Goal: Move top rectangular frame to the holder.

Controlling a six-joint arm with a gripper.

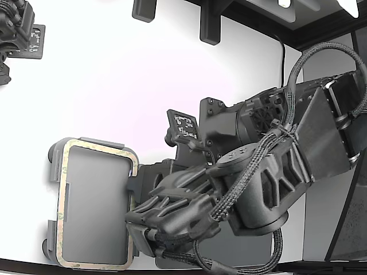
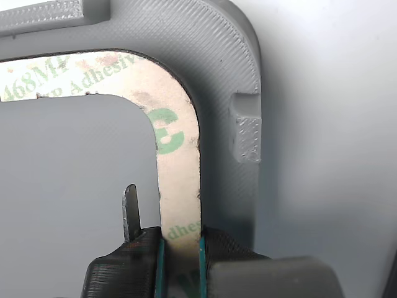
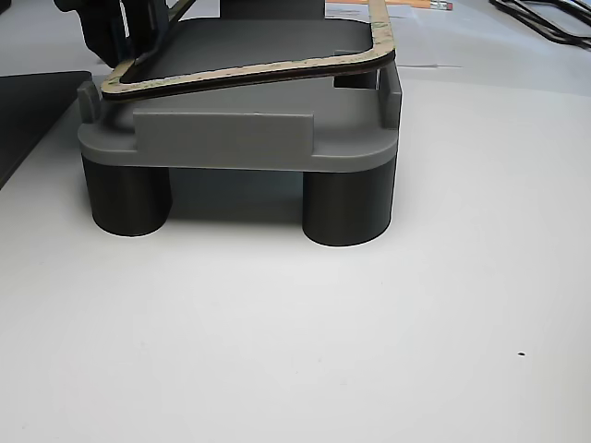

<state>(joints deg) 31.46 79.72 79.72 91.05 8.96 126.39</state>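
— So, going across the exterior view from its left, what comes first?

— The holder [image 1: 53, 172], a light grey tray on the white bench [image 1: 143, 74], with the top rectangular frame [image 1: 62, 189] lying over it, its tan outline following the tray's rim.

— Is it seated?

— Not fully, I'd judge. In the other view the frame [image 3: 259, 72] sits tilted: the gripper's end sits low near the holder's [image 3: 231, 138] raised tab, while the other end rides higher. That slant probably comes from being held by one side only.

— And further right?

— The gripper [image 1: 135, 220], with the arm's dark bulk behind it. The wrist view shows it best: the gripper [image 2: 180, 248] is clamped on one strip of the frame [image 2: 180, 180], a finger pressing either edge, just inside the holder's wall [image 2: 223, 74].

— Why grip there?

— Likely so the corner can be steered between the edge tabs before letting go.
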